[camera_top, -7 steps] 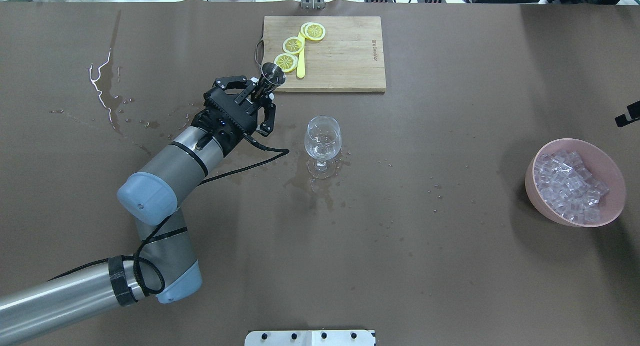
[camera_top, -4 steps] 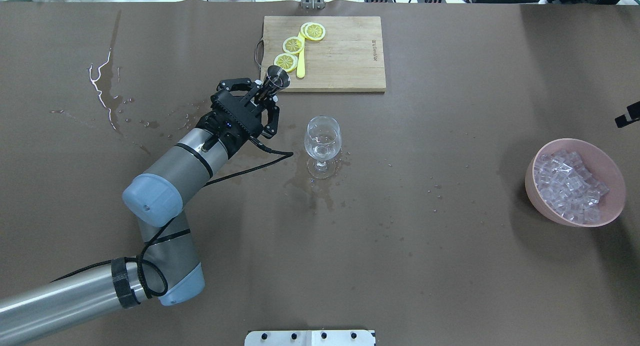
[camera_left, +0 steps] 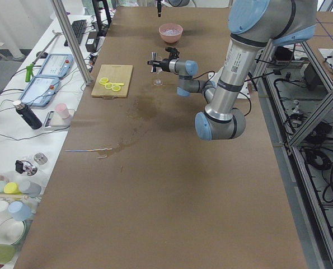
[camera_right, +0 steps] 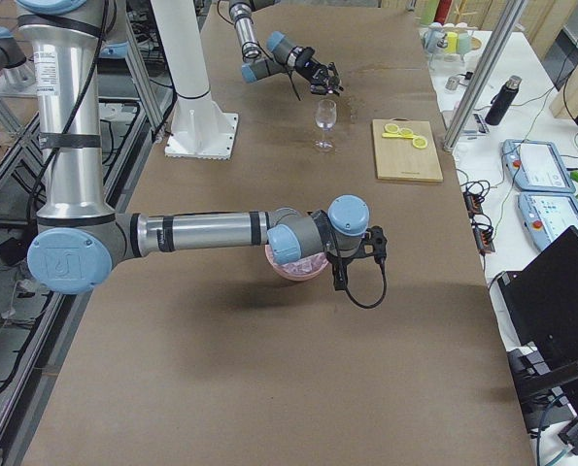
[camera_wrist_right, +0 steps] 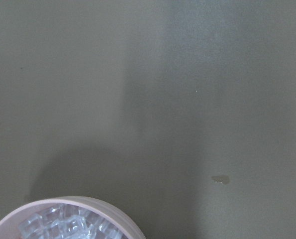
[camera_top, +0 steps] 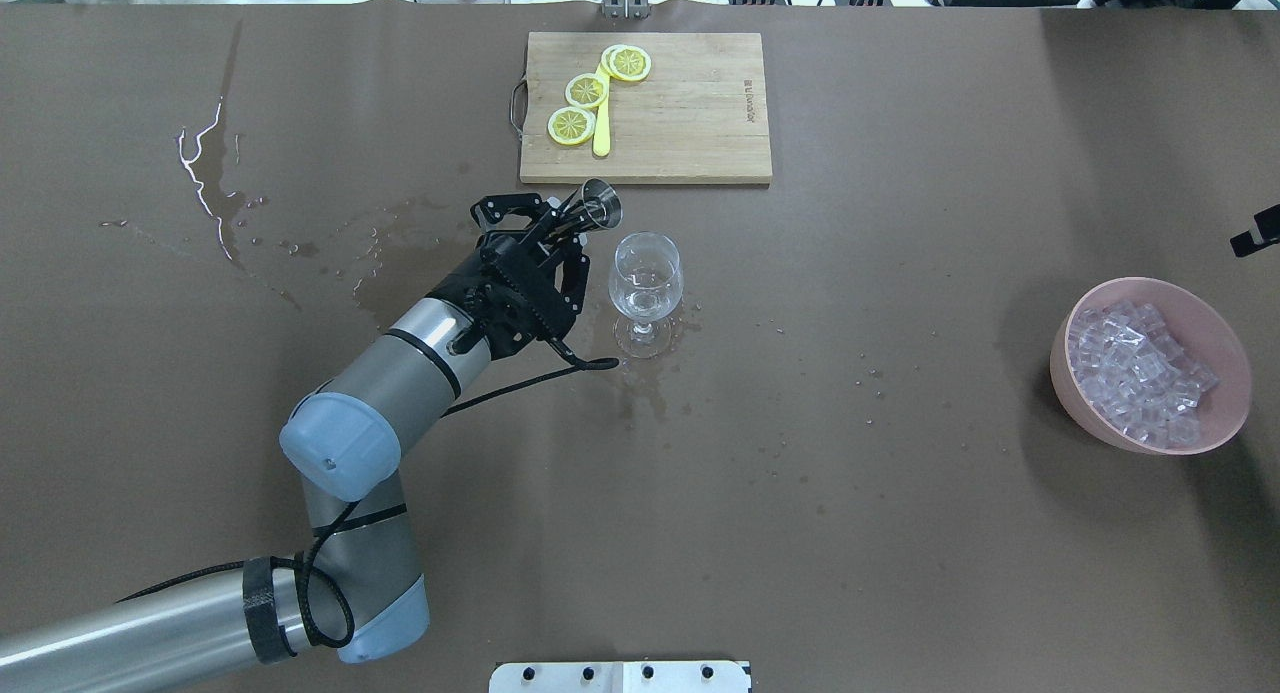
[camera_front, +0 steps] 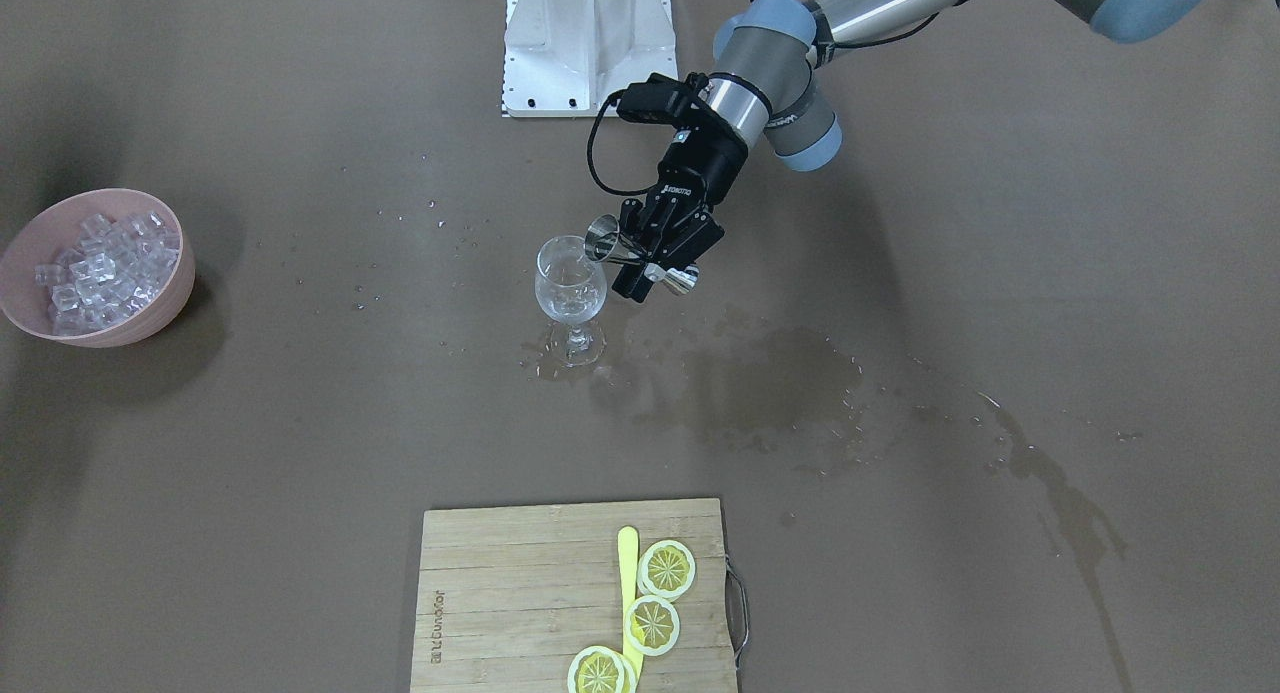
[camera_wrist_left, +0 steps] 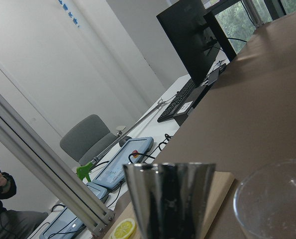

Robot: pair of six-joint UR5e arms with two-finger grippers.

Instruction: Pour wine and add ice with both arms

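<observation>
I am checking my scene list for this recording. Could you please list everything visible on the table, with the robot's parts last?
wine glass: one, clear, upright near the table centre
jigger: one, steel, tilted beside the glass rim
cutting board: one, wooden, at the far edge
lemon slices: at least three, yellow, on the board
stick: one, yellow, among the slices
bowl: one, pink, on the robot's right
ice: many cubes, clear, in the bowl
spilled liquid: wet patches, near the glass
left gripper: black, shut on the jigger
right gripper: black, near the bowl, state unclear
</observation>
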